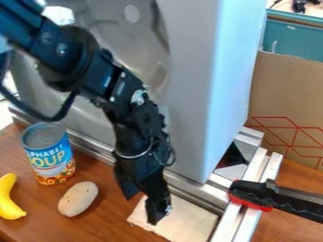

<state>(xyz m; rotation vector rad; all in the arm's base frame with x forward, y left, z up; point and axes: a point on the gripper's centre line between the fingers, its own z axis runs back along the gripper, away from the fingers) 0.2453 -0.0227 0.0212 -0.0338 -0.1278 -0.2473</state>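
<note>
Evidently flat, a cream cloth (pixel 191 218) with an uneven left edge lies at bottom centre; the black gripper (pixel 142 209), fingers spread apart, hides part of it; the frame's bottom crops it; a potato (pixel 78 199) sits left, near a can (pixel 49 153).

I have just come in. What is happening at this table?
A black robot gripper hangs down at a flat beige cloth; whether they touch, I cannot tell. Left in the picture, an oval beige potato and a curved yellow banana lie near an upright blue soup can on the brown wooden table.
</note>
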